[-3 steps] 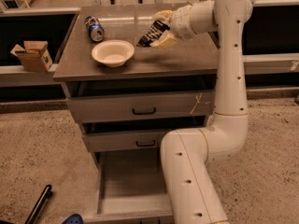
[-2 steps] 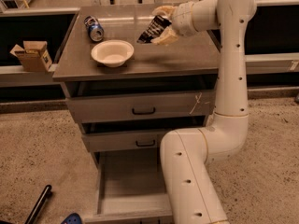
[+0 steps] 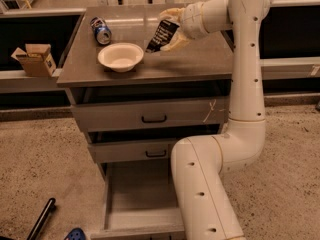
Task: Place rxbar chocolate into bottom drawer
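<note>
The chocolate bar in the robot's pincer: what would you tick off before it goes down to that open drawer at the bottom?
1. Bar gripped: the rxbar chocolate is clamped in the pincer, lifted above the cabinet top. Ok.
2. Target open: the bottom drawer is pulled out. Ok.
3. Room inside: the visible drawer floor is bare. Ok.
4. Rest of the drawer: its right side is hidden behind the robot's own arm. Cannot tell.
5. Neighbours clear: the bowl and soda can lie apart from the bar, on the bowl's side of it. Ok.
</note>
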{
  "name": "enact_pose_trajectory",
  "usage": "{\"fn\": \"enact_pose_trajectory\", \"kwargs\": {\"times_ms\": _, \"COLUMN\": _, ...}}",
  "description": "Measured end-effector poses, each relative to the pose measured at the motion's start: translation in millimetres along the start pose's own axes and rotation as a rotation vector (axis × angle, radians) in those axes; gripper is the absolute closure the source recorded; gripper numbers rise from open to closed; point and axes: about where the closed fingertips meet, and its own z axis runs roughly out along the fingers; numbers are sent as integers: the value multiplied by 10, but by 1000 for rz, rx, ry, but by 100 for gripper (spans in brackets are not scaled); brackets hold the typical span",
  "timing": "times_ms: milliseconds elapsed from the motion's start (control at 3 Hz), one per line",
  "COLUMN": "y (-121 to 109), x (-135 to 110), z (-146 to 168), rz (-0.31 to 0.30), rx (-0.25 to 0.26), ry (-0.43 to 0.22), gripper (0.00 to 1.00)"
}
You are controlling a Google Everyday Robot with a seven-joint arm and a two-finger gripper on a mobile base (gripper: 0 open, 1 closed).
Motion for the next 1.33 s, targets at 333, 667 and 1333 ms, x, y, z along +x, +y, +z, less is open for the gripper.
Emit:
{"fn": "enact_pose_trajectory", "kwargs": {"times_ms": 333, "y": 135, "x": -271, "z": -135, "rz": -215, "rx": -57, "ry": -64, "gripper": 100}}
{"fn": "enact_pose_trajectory", "kwargs": {"times_ms": 667, "y": 245, "x": -519, "z": -198, "rz": -521, "rx": -93, "ry": -81, "gripper": 100}}
{"fn": "enact_pose_trajectory", "kwargs": {"times_ms": 1333, "y": 688, "x": -326, "z": -203, "rz": -1037, "rx": -315, "ry": 229, "gripper": 100}}
